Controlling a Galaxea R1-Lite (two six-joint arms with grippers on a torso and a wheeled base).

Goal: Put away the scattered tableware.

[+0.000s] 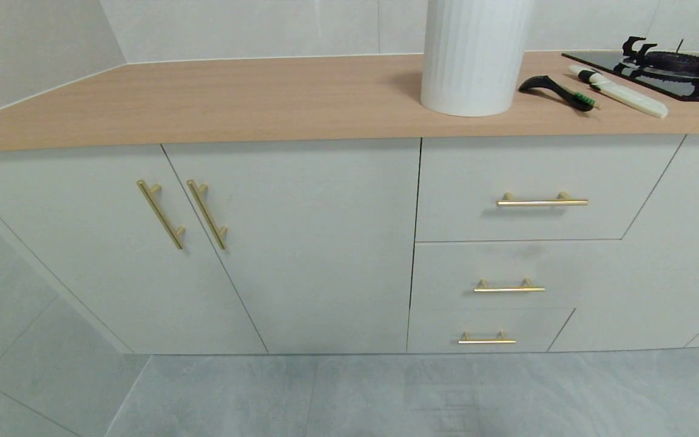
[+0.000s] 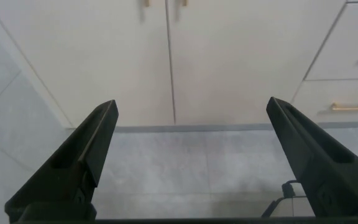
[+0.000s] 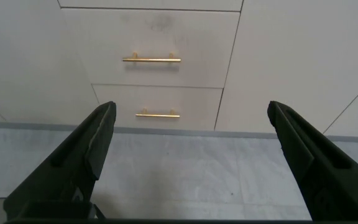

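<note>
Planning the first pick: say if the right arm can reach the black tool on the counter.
Probably not yet: right pincer hangs open by the lower drawers, well below the black tool.

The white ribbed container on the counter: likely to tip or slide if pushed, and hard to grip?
The white ribbed container stands tall on a flat base, so a high push might tip it; a low one probably slides it on the smooth countertop. It looks rigid; its vertical ribs may aid grip.
</note>
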